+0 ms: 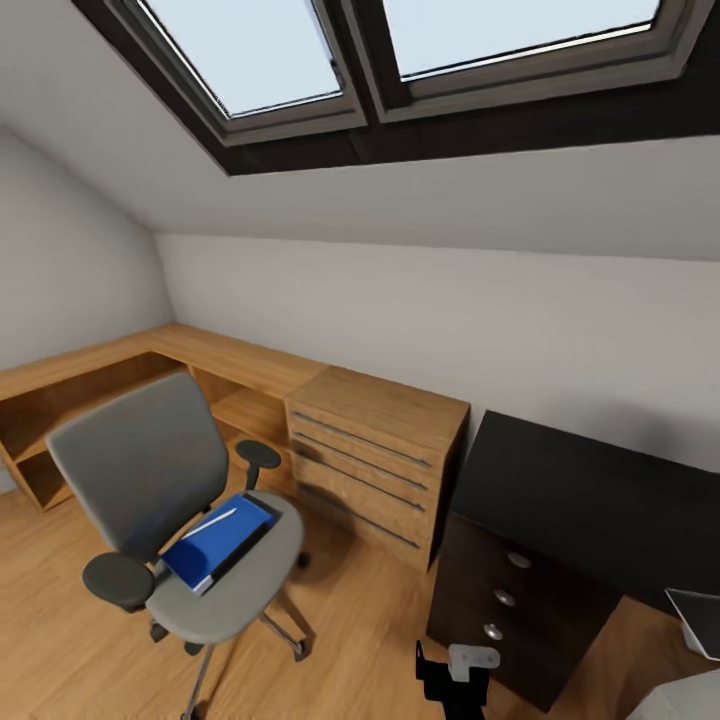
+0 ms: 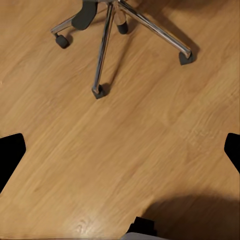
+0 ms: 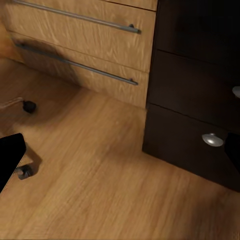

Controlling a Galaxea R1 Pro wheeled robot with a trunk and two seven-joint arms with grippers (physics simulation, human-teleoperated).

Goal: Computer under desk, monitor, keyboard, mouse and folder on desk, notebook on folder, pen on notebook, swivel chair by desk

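The grey swivel chair (image 1: pixel 150 470) stands on the wood floor at the lower left, apart from the desk. On its seat lies the blue folder (image 1: pixel 212 545), with a thin pale stick, the pen (image 1: pixel 222 521), across its top. The black-topped desk (image 1: pixel 600 490) with its dark drawer unit (image 1: pixel 520 600) is at the right. I cannot make out the notebook. Computer, monitor, keyboard and mouse are out of view. My left gripper (image 2: pixel 120 150) is open over bare floor near the chair's chrome base (image 2: pixel 107 45). My right gripper (image 3: pixel 120 150) is open, facing the dark drawer unit (image 3: pixel 195 100).
Light oak drawers (image 1: pixel 375 460) with bar handles stand between chair and desk, joined to a low oak shelf (image 1: pixel 120 370) along the sloped wall. A pale grey-white panel (image 1: pixel 700 620) is cut off at the right edge. Skylights (image 1: pixel 400 50) are overhead.
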